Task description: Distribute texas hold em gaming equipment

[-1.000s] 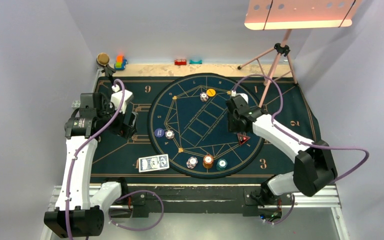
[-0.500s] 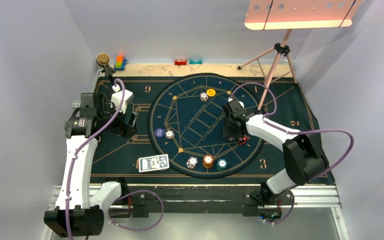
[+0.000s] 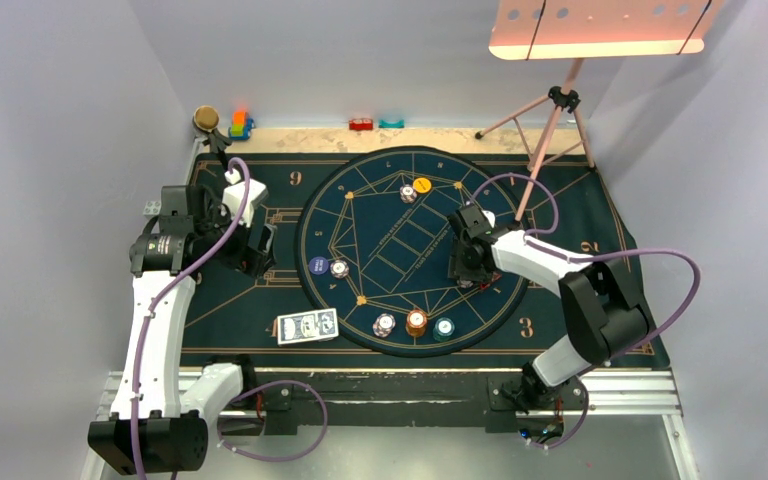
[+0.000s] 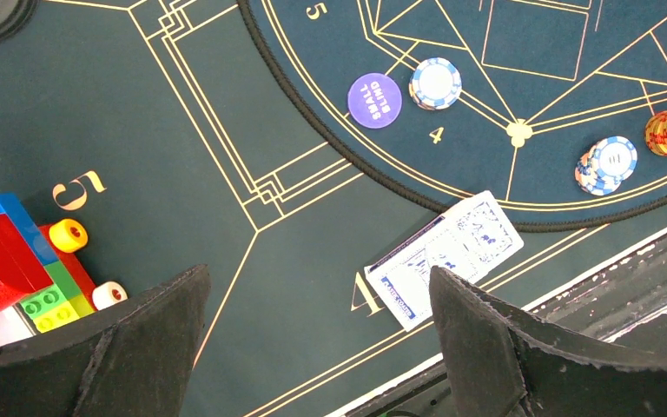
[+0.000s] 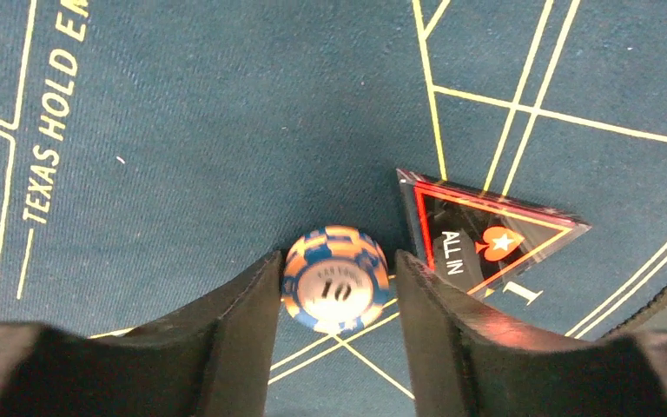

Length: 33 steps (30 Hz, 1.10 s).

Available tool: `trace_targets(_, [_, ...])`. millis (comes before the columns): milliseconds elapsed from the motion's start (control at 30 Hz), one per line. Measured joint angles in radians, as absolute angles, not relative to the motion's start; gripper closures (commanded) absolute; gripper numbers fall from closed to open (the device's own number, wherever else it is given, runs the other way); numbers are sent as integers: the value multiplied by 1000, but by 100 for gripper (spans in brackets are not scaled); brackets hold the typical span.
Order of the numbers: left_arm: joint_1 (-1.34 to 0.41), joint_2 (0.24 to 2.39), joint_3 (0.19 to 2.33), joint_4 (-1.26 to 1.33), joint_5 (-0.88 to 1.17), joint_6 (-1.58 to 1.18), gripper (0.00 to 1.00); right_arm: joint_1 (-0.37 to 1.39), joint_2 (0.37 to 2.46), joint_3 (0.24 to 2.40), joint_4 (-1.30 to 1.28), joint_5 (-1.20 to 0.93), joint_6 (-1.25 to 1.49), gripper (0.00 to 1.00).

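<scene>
The chip reads "10", the triangle marker "ALL IN", the purple disc "SMALL BLIND", the mat "TEXAS HOLD".

The left arm, at 8 o'clock, and the right arm, at 4 o'clock, have white rounded links and bulky black joint housings. A purple cable loops loosely along each. The left pincer and right pincer carry matte black, tapered fingers with rough edges.
</scene>
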<state>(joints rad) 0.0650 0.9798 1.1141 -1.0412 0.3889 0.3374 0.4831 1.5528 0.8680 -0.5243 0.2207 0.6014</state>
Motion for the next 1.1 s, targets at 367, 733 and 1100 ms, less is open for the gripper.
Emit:
trace_targets(367, [65, 983, 1115, -1052, 398, 343, 0, 499, 1428, 910, -617, 274, 579, 13])
trace_targets(733, [65, 990, 1117, -1068, 401, 352, 0, 909, 1346, 1098, -660, 253, 537, 6])
trace_targets(1100, [65, 987, 1117, -1067, 397, 359, 0, 1071, 1433, 1020, -692, 258, 585, 13])
